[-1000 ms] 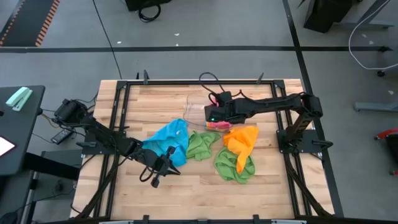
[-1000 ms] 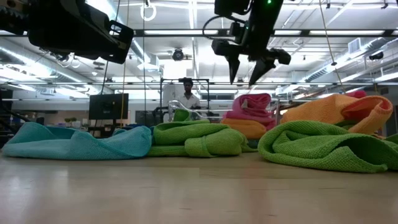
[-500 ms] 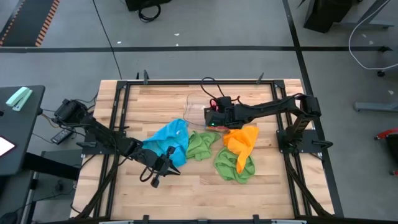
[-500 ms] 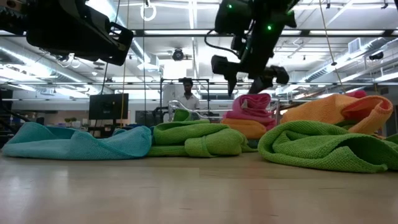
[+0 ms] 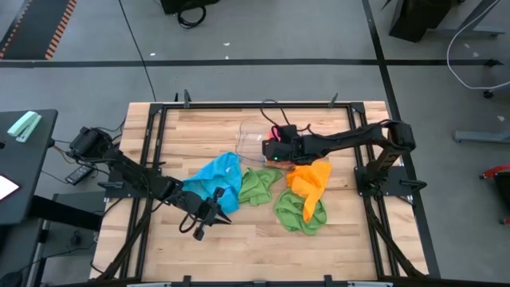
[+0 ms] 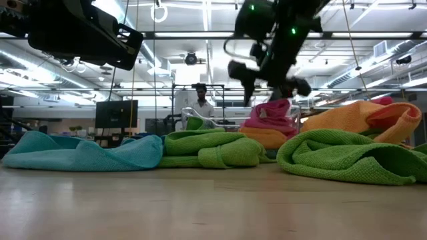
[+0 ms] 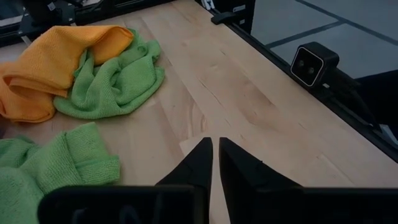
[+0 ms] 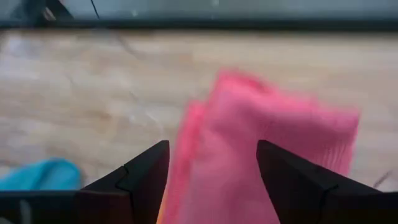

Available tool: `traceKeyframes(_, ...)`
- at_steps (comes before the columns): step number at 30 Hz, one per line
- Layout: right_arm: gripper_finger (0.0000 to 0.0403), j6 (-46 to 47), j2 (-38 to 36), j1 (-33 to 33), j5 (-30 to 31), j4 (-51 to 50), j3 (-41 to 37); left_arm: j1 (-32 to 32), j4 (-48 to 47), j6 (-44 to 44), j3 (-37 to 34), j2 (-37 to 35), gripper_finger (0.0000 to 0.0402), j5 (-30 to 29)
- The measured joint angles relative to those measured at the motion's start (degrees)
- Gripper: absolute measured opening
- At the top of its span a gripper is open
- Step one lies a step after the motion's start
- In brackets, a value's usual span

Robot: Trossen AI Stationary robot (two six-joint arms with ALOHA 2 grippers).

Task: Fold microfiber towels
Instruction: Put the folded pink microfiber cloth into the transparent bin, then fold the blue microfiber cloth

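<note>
Resting where it was a second ago, the left pincer (image 5: 202, 229) hangs near the tabletop's (image 5: 199, 131) front edge, its dark fingers (image 7: 198, 163) all but closed on nothing, with bare pale wood ahead of it. Just beside it lies the crumpled blue microfiber towel (image 5: 215, 182), then a bunched green microfiber towel (image 5: 257, 185), another looped green one (image 5: 299, 214) and a draped orange microfiber towel (image 5: 311, 178). The right pincer (image 6: 268, 87) has dropped from above, jaws spread wide astride the nubby folded pink microfiber towel (image 8: 261, 155) in the clear plastic tray (image 5: 253, 142). The tabletop's far strip stays bare.
</note>
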Motion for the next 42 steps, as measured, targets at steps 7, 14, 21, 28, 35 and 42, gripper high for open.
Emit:
traceKeyframes(7, 0.0251, -5.75, -1.67, 0.99, 1.14, -5.29, 4.08, 0.02, -1.1, 0.81, 0.02, 0.0, 0.0039, 0.0)
traceKeyframes(14, 0.0251, -20.25, -2.24, 5.11, -0.15, -4.53, 4.08, 0.09, -1.95, 6.91, 0.02, 0.0, 0.0034, -0.11)
traceKeyframes(21, 0.0251, -40.52, -3.34, 9.96, -8.16, -0.2, 4.03, 0.35, -2.69, 17.1, 0.02, 0.0, 0.0032, -0.13)
traceKeyframes(28, 0.0251, -56.75, -3.2, 14.91, -16.96, 8.18, 4.03, 2.88, -2.17, 13.88, 0.02, -0.02, 0.0029, -1.64)
traceKeyframes(35, 0.0251, -56.33, -3.2, 17.3, -16.52, 8.79, 3.95, 3.19, -4.07, 3.82, 0.01, -2.35, 0.001, -2.1)
traceKeyframes(42, 0.0251, -47.98, -3.14, 20.51, -16.98, 14.57, 0.09, 1.71, -10.3, -11.64, 0.02, -2.3, 0.0029, -2.03)
